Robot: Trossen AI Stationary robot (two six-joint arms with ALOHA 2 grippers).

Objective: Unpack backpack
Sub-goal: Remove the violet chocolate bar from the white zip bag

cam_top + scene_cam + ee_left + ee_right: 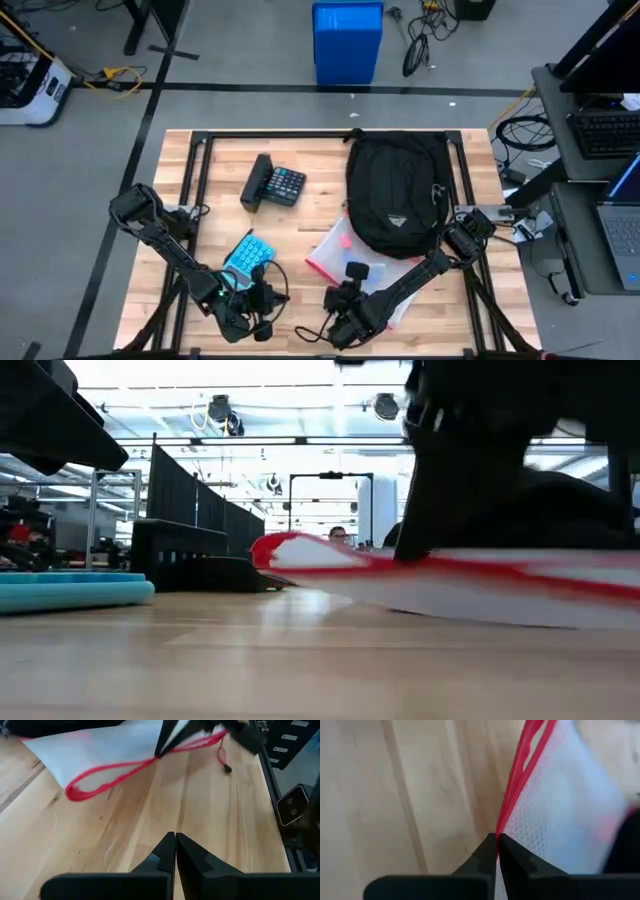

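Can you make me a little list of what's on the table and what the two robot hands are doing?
backpack: black, lying on the table's far right part
mesh pouch: white with red edge, beside the backpack
calculator: black, far middle
teal pad: near left
right gripper: shut on the mesh pouch's red edge
left gripper: shut, holding nothing, above bare wood
table: light wood planks
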